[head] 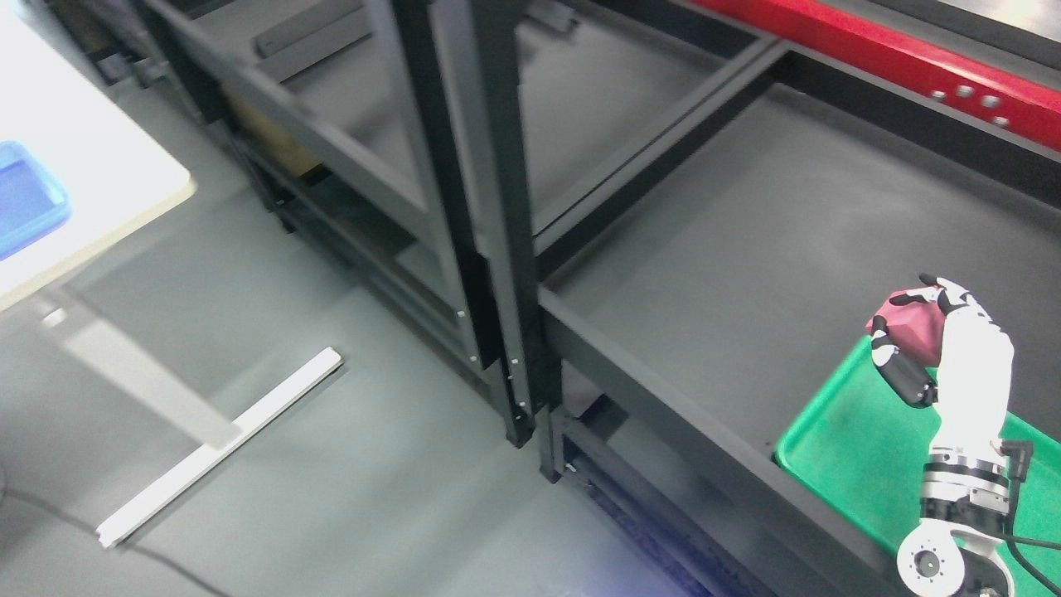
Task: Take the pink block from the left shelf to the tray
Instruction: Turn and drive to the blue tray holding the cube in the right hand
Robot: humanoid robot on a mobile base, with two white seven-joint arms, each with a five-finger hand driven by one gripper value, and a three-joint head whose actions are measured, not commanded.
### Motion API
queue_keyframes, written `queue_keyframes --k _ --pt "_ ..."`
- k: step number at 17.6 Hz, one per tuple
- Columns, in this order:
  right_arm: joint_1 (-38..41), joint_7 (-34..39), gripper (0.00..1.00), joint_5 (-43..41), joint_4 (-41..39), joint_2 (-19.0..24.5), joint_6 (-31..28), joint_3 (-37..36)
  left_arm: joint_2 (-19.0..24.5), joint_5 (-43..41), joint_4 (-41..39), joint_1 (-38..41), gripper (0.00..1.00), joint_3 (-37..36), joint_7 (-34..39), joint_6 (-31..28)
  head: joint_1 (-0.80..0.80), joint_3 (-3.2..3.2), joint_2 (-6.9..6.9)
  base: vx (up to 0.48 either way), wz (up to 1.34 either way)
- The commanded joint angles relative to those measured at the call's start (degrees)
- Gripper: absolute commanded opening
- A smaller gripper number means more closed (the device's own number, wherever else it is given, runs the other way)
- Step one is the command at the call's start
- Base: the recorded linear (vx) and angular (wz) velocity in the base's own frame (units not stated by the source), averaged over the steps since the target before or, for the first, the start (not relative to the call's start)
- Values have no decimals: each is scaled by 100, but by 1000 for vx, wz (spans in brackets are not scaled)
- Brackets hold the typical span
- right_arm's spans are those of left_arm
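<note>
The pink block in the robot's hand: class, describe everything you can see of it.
The dark pink, faceted block looks matte and solid, with angled flat faces. It is lifted, gripped in the white-and-black right hand, whose fingers curl around it from below and the side, hiding part of it. It appears over the far corner of the green plastic tray on the grey shelf, not resting on it. Only the hand touches it.

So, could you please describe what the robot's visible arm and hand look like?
Only the right hand shows, at the lower right. Its back is a glossy white shell, the fingers have black segments and joints with white sections, and the fingertips are black. The wrist is banded in silver metal and black rings, ending in a round white joint housing. A black cable runs off beside the wrist.
</note>
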State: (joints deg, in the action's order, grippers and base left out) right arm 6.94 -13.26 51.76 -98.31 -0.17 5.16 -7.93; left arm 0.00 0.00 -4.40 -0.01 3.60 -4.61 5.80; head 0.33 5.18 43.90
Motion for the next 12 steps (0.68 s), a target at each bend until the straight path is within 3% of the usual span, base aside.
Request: queue_keyframes --k 1,12 --pt "-17 -2 2 -8 -22 -141 2 -16 100 -9 0 54 100 0 4 0 0 0 0 -93 544" --pt "-17 -2 2 -8 -22 -141 2 -16 100 -9 0 54 100 0 4 0 0 0 3 -148 846"
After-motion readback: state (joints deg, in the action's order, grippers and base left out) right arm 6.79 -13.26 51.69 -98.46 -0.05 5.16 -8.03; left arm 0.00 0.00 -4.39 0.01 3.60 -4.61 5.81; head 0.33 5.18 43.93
